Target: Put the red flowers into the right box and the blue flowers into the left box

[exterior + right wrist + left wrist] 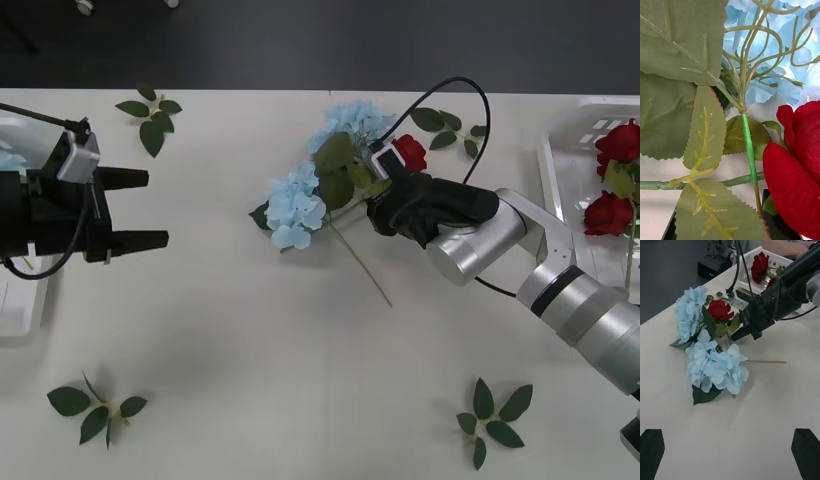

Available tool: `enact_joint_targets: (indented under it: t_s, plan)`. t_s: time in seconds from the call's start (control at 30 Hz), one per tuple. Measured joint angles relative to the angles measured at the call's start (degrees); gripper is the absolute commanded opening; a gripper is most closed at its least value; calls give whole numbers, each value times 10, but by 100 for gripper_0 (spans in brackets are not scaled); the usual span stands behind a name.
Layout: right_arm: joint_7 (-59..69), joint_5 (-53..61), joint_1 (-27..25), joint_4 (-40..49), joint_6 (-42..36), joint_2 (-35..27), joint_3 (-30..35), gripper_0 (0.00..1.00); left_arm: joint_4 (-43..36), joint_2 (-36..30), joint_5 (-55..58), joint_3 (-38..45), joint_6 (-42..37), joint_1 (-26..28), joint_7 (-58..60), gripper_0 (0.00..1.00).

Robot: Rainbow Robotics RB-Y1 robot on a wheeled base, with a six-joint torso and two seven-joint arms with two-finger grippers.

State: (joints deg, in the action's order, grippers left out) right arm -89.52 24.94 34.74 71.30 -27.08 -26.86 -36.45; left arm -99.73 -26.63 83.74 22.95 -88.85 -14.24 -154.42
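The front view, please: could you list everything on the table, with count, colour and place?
roses: three, deep red; one in the centre pile, two in the right box
hydrangeas: three, pale blue; two in the centre pile, beside the rose, one in the left box
leaf sprigs: four, green; two along the far side, two along the near side
right box: one, white; right edge
left box: one, white; left edge
table: one, cream
left gripper: black, open, above the table's left side, by the left box
right gripper: black, at the centre pile, next to the rose
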Motion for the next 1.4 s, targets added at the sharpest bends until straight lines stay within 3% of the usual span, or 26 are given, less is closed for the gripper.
enact_joint_targets:
  t_s: [0.17, 0.2, 0.23, 0.27, 0.8, 0.97, 1.23, 1.4]
  plan:
    - [0, -14, 0, -5, 0, 0, 0, 47, 0, -13, 9, 33, -18, 0, 0, 100]
    - [0, -18, 0, -7, 0, 0, 0, 43, 0, -16, 10, 37, -19, 0, 0, 100]
    - [0, -19, 0, -9, 0, 0, 0, 17, 0, -19, 12, 39, -19, 0, 0, 100]
    - [0, -19, 0, -12, 0, 0, 0, 1, 0, -22, 14, 40, -19, 0, 0, 100]
    - [0, -19, 0, -18, 18, 0, 0, 0, 0, -30, 29, 40, -19, 15, 0, 100]
    - [0, 27, 0, -11, 34, -1, 0, 0, 0, -30, 29, 40, -19, 15, 0, 100]
    - [0, 63, -1, 56, 32, -26, 21, 0, 0, -30, 30, 40, -19, 15, 0, 100]
    - [0, 63, -19, 132, -32, -55, 56, 0, 0, -30, 40, 40, -19, 15, 0, 100]
